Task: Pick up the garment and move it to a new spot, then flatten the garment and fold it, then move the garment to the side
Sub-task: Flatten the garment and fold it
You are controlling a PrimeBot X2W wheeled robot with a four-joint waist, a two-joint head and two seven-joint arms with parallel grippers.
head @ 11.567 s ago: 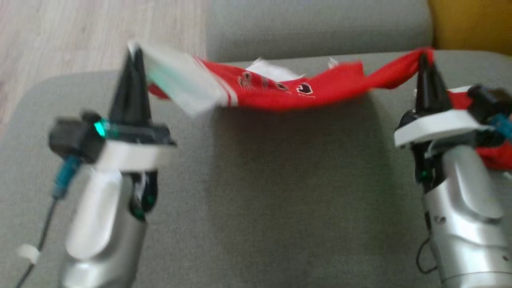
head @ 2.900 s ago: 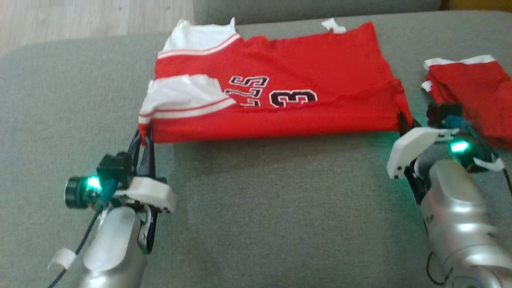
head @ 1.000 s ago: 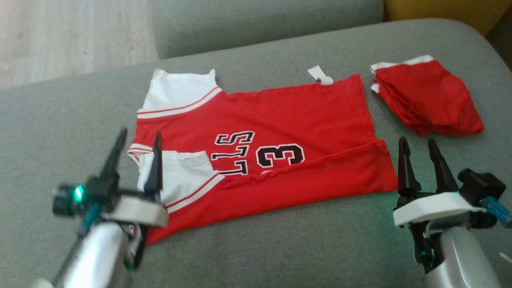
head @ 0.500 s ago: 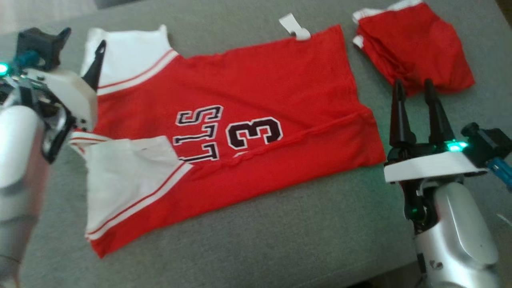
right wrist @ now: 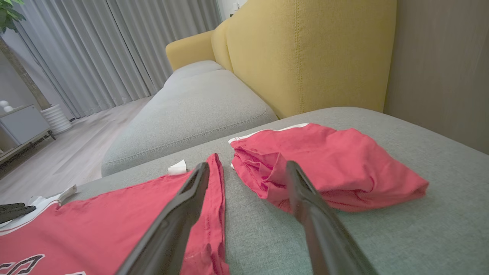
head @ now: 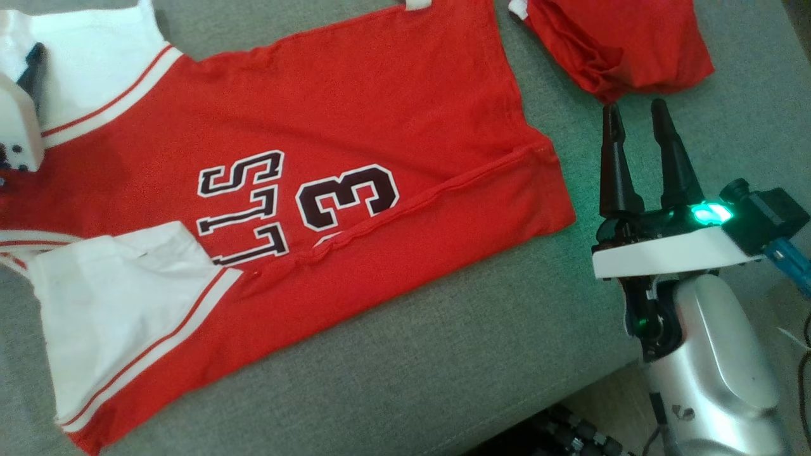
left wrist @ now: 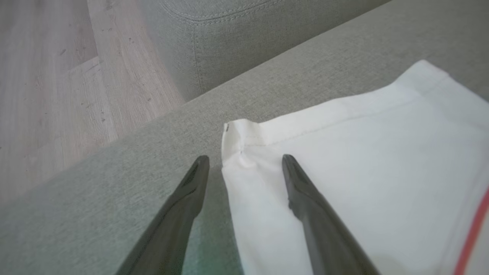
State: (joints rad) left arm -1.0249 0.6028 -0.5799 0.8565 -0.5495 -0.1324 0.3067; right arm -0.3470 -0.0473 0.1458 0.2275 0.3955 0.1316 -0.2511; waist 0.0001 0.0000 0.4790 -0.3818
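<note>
The garment (head: 355, 95) is a red jersey with white sleeves and dark lettering. It lies flat on the grey sofa cushion (head: 443, 354), with its near long edge folded over the lettering. My left gripper (left wrist: 245, 158) is open and straddles the corner of the far white sleeve (left wrist: 363, 160), one finger on the cloth and one on the cushion. Its white wrist housing (head: 14, 130) shows at the head view's left edge. My right gripper (head: 635, 107) is open and empty, just right of the jersey's hem (right wrist: 214, 198).
A second red garment (head: 621, 44), folded, lies on the cushion just beyond my right gripper (right wrist: 247, 165). The cushion's front edge (head: 589, 392) runs close to my right arm. Wooden floor (left wrist: 57, 76) lies past the sleeve end. A yellow backrest (right wrist: 305, 57) stands behind.
The head camera has tilted down and closer, so the jersey fills more of the view. My left gripper has moved from the near sleeve to the far one. The right gripper has opened by the hem.
</note>
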